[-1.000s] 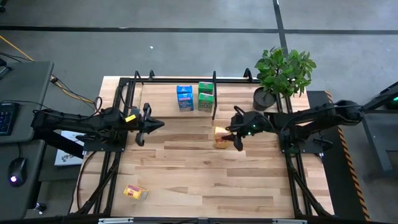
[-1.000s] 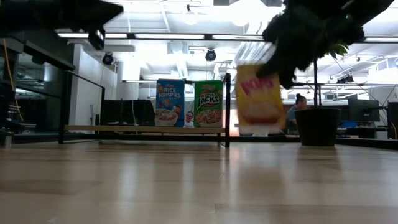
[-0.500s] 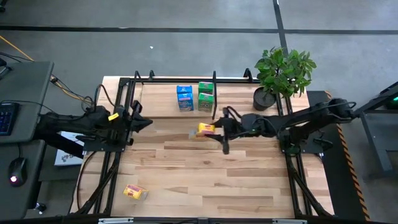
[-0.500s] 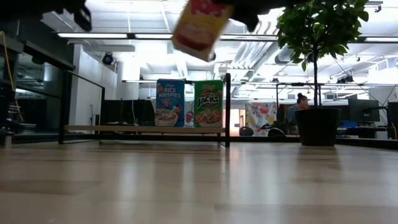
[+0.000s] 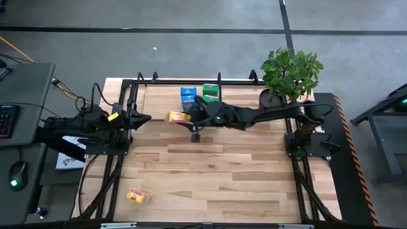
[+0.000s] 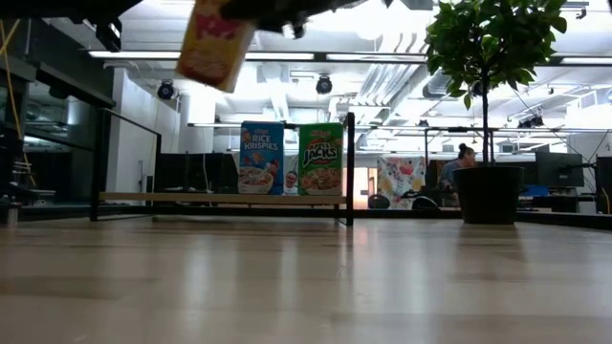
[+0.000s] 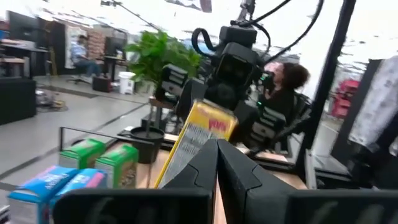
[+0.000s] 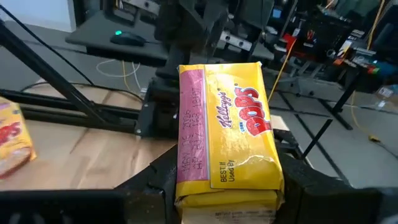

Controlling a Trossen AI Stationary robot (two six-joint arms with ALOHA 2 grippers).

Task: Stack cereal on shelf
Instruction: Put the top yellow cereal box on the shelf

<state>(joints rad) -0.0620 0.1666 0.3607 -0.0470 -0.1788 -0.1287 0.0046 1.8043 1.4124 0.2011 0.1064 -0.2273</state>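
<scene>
My right gripper [image 5: 187, 118] reaches across the table from the right and is shut on a yellow cereal box [image 5: 177, 116], held high above the tabletop [image 6: 215, 43]. On the shelf [image 6: 172, 198] at the table's far side stand blue boxes [image 5: 188, 95] and green boxes [image 5: 210, 92], left of the upright black divider [image 6: 349, 167]. A second yellow box [image 5: 137, 196] lies flat near the table's front left. My left gripper [image 5: 146, 118] hovers shut at the left, pointing at the held box [image 7: 202, 134] and touching nothing. My right gripper pinches the yellow box between its two fingers [image 8: 163, 180], at the box's end nearest the wrist [image 8: 217, 186]. The fingers come about level from the table's right side and lie along the box. The box sticks out past them toward the table's left, lifted clear and slightly tilted.
A potted plant [image 5: 289, 73] stands at the table's far right corner, beside the shelf's right end. Black frame bars [image 5: 117, 159] run along the table's left and right sides. Bare wood tabletop [image 5: 216, 178] lies in the middle and front.
My right gripper has carried the yellow box up from beside the divider and toward the table's left, rolling as it went; the box has risen well above the shelf boxes. My left gripper has drawn back toward the table's left edge and risen a little.
</scene>
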